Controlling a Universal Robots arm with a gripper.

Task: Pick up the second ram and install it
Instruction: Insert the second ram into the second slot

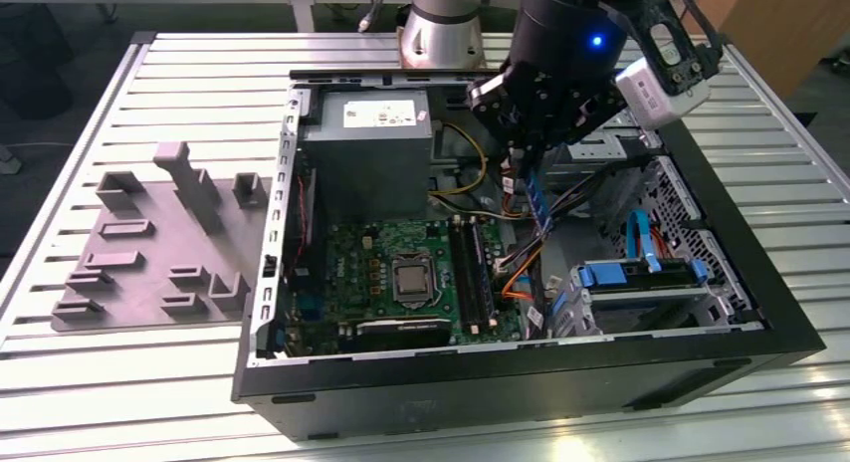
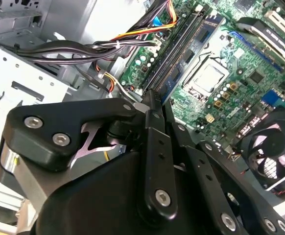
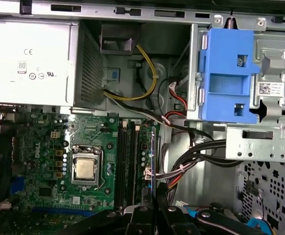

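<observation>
One strip, the second ram, is held clamped in the gripper in the exterior view, hanging toward six o'clock above the case, so the carry is judged under way. In the first wrist view it is seen edge-on beside the motherboard slots; exact alignment is called for. In the second wrist view the gripper is aimed down at the board.

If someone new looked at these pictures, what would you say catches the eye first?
The black gripper hangs over the open computer case, its jaws closed on a thin blue-green ram stick held upright above the green motherboard. A bright blue drive bracket stands out in the first wrist view, and a grey foam tray lies at the exterior view's left.
</observation>
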